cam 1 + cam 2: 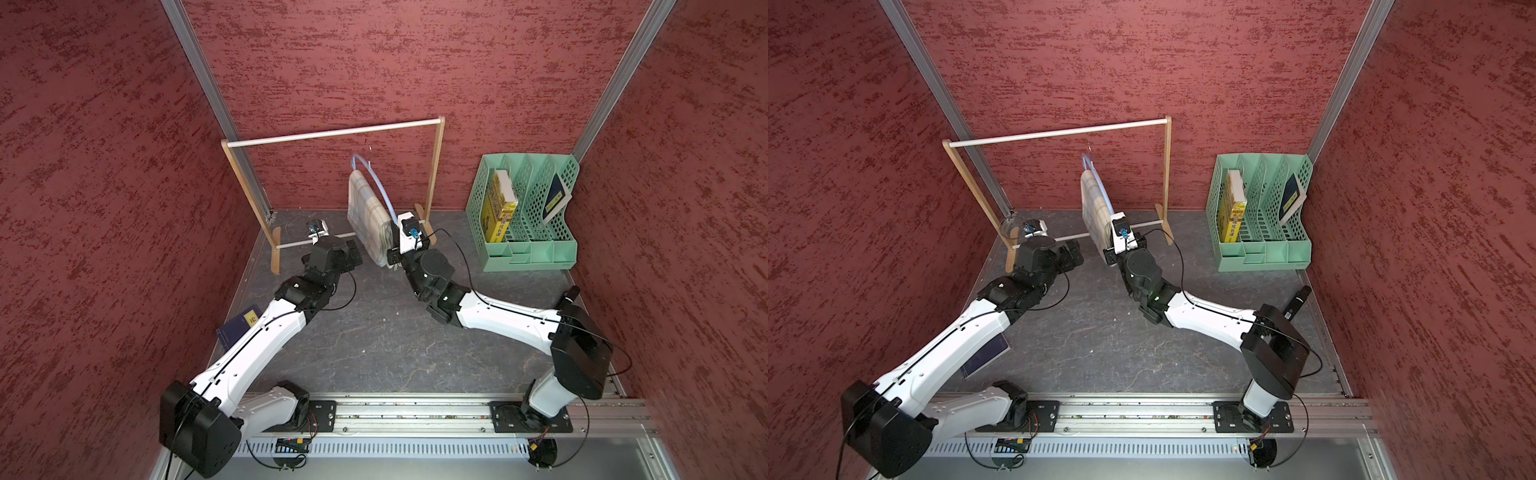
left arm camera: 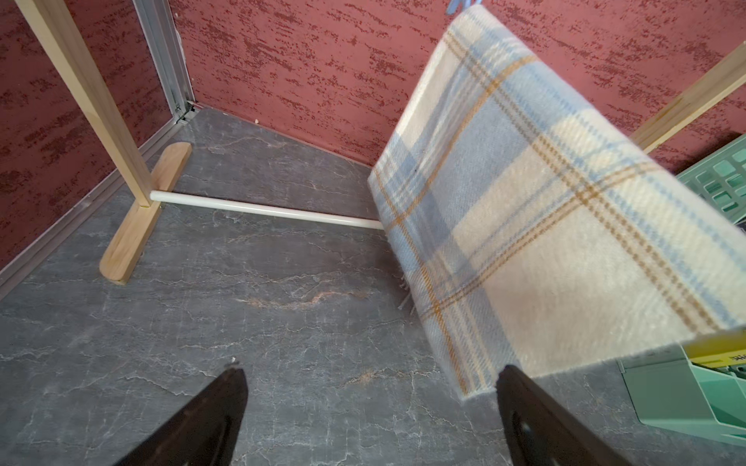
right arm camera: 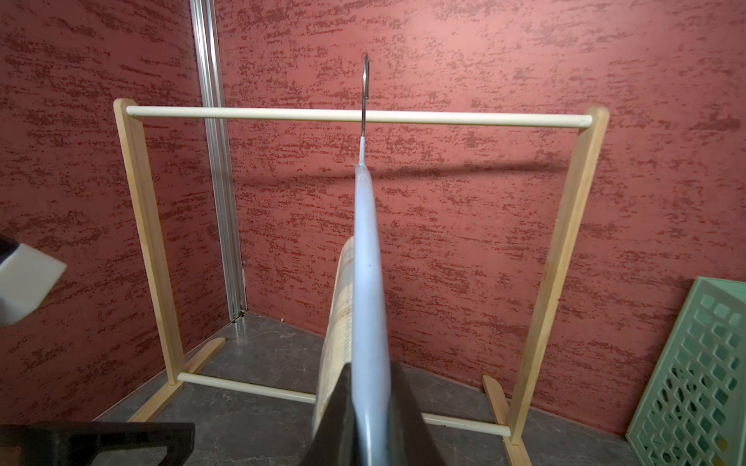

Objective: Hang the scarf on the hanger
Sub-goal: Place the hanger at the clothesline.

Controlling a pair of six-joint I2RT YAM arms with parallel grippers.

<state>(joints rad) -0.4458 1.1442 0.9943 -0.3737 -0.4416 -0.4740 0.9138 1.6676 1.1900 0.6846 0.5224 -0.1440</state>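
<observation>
Scarf: hangs folded over the hanger as a flat plaid panel, tilted in front of the rack, with fringe at its lower edge. Hanger: slants from its wire hook, up near the rack's top rod, down to the right gripper; hook-to-rod contact unclear. Right gripper: clamps narrow on the hanger's lower end, scarf just beside its fingers. Left gripper: stands spread wide, nothing between the fingers, one fingertip just beside the scarf's lower corner. Green file rack: sits well apart to the right, holding books.
</observation>
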